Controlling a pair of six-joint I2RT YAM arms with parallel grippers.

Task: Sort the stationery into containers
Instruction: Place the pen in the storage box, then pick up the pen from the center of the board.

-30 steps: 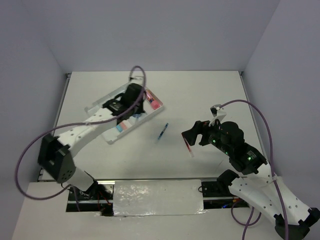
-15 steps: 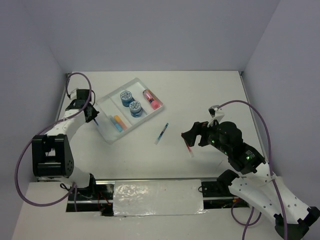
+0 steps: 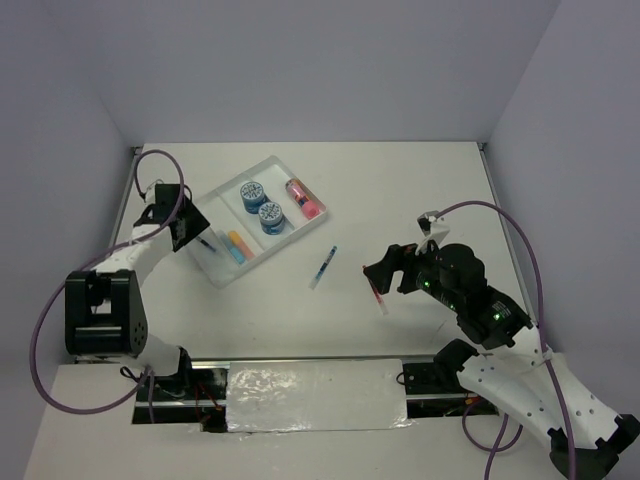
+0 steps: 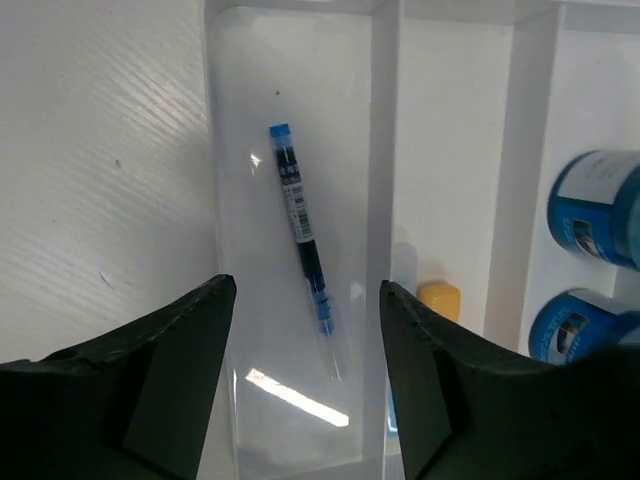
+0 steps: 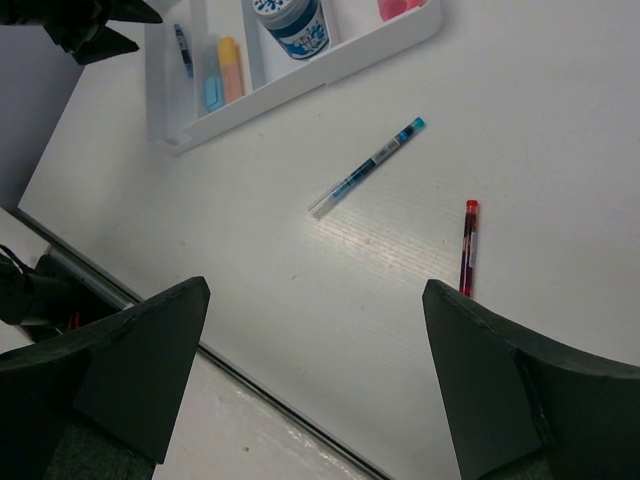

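The white tray [image 3: 278,250] of long containers lies at the back left. It holds two blue tubs [image 3: 262,204], a pink tube [image 3: 303,198], light-blue and orange markers [image 3: 235,247] and a thin blue pen [image 4: 303,235] lying free in the leftmost compartment. My left gripper [image 4: 305,300] hovers open over that compartment's far end, the pen just past its fingertips. A second blue pen [image 5: 367,168] and a red pen [image 5: 467,247] lie on the table. My right gripper [image 5: 315,290] hangs open above the table, empty, the red pen near its right finger.
The tray sits at an angle, its dividers [image 4: 380,150] running between the compartments. Grey walls enclose the table on three sides. A dark slot and a foil-covered strip [image 3: 315,395] run along the near edge between the arm bases.
My left arm swung from above the tray to its left end, then opened and let the blue pen drop into the leftmost compartment. The right arm stayed still.
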